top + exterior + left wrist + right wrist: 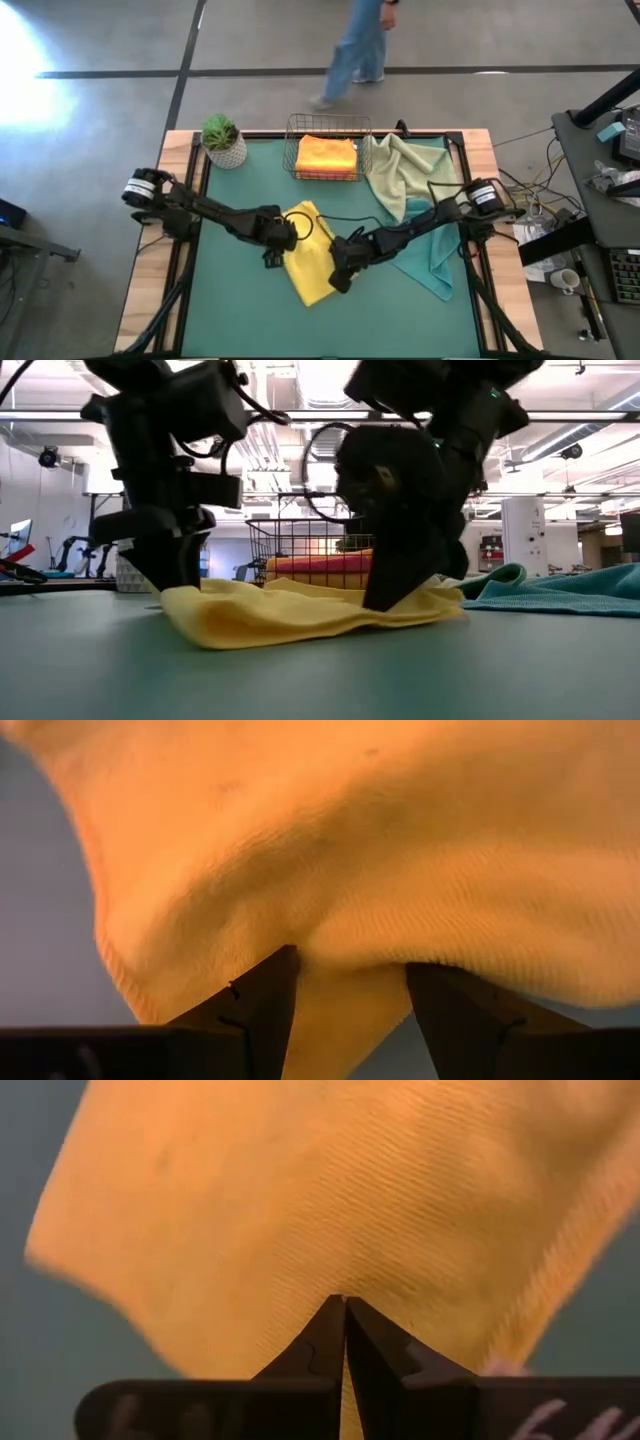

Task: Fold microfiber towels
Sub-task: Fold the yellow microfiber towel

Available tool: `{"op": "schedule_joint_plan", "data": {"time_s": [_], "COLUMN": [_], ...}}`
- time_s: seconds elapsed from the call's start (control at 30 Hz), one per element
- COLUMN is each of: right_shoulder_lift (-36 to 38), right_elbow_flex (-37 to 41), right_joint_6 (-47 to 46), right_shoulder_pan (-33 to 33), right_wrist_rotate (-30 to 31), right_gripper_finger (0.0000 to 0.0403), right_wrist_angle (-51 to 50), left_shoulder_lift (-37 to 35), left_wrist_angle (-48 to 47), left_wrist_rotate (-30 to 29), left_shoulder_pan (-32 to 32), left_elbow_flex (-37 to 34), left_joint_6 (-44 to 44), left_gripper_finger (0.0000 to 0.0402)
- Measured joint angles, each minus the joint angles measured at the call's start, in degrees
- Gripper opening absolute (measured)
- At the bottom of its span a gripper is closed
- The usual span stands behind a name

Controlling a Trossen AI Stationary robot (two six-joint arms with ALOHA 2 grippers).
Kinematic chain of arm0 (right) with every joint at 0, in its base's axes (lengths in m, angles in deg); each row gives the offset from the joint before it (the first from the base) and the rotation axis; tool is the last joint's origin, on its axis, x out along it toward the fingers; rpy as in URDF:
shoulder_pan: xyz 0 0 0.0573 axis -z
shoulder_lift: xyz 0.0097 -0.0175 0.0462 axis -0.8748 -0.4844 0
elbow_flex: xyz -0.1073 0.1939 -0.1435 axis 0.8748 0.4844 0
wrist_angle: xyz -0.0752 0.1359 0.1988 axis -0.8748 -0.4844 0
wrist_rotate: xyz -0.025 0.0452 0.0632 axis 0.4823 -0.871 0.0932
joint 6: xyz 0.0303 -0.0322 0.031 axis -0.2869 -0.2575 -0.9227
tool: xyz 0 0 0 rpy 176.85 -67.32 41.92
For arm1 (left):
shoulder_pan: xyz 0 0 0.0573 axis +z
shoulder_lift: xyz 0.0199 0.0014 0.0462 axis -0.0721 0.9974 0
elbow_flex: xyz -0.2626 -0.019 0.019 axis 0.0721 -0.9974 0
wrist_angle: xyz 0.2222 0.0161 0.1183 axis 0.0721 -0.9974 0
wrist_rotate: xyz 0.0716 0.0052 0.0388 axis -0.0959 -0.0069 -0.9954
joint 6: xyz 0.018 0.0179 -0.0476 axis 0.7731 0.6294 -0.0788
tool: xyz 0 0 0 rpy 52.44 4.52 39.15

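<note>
- No brand, label or writing can be read anywhere on the cloths, the basket or my arms.
- The soft yellow microfiber towel (308, 255) lies mid-table on the smooth green table mat (230, 310), rumpled into low folds; up close its surface shows a fine ribbed knit.
- My left gripper (350, 982) is down at the yellow towel's left edge, its two dark wedge-shaped fingers (262, 995) spread apart with a hanging fold of the cloth between them; I cannot tell whether they press on it.
- My right gripper (345, 1312) is down at the towel's right side, its two dark fingers pressed tip to tip into a single point against the cloth; whether fabric is pinched in that seam I cannot tell.
- In the low view the yellow towel sags flat between my two arms, its front edge a rounded roll touching the mat.
- A wire basket of thin metal rods (328, 128) stands at the far middle of the mat and holds a neatly folded orange microfiber towel (326, 155).
- A pale sage green microfiber towel (405, 165) lies crumpled just right of the basket, and a teal microfiber towel (430, 262) is spread beside it under my right arm.
- A small potted plant with spiky green leaves in a white textured pot (222, 140) stands at the far left corner.
- A person in blue jeans (358, 45) is on the grey floor beyond the table.
</note>
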Motion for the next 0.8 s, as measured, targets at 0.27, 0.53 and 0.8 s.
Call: {"op": "schedule_joint_plan", "data": {"time_s": [0.27,0.53,0.8], "right_shoulder_lift": [1.2,8.8,17.1], "right_elbow_flex": [-4.9,-5.5,-5.3], "right_joint_6": [3.9,6.2,9.0], "right_shoulder_pan": [-0.2,-0.5,-0.4], "right_wrist_rotate": [0.8,7.1,12.4], "right_gripper_finger": [0.0008,0.0008,0.0008], "right_wrist_angle": [-2.9,-13.7,-21.8], "left_shoulder_lift": [-3.0,-9.5,-9.4], "left_wrist_angle": [-8.3,-4.4,12.4], "left_wrist_rotate": [2.7,8.2,8.4], "left_shoulder_pan": [0.2,-2.3,-8.7], "left_elbow_flex": [2.4,3.3,3.2], "left_joint_6": [1.2,-9.7,-18.1], "left_gripper_finger": [0.0176,0.0176,0.0176]}}
